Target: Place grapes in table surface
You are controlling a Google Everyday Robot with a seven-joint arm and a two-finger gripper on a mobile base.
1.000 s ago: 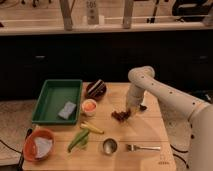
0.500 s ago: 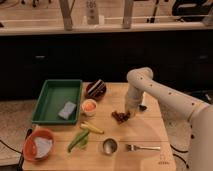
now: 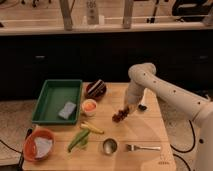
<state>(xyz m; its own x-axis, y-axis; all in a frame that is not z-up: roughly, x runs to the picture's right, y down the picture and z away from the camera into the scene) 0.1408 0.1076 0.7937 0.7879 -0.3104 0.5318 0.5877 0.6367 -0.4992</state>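
Observation:
The grapes (image 3: 119, 116), a small dark red-purple bunch, hang from my gripper over the light tan wooden table surface (image 3: 145, 132) near its middle. My gripper (image 3: 126, 109) sits just above and to the right of the bunch, at its upper end, at the end of the white arm (image 3: 160, 87) that reaches in from the right.
A green tray (image 3: 55, 100) with a blue sponge (image 3: 67, 110) stands at the left. A dark striped bowl-like item (image 3: 96, 89), an orange cup (image 3: 89, 106), a banana (image 3: 92, 128), a green vegetable (image 3: 78, 140), a metal cup (image 3: 109, 146), a fork (image 3: 143, 147) and an orange bowl (image 3: 39, 145) are around.
The arm and gripper have shifted very slightly; the grapes have risen with the gripper.

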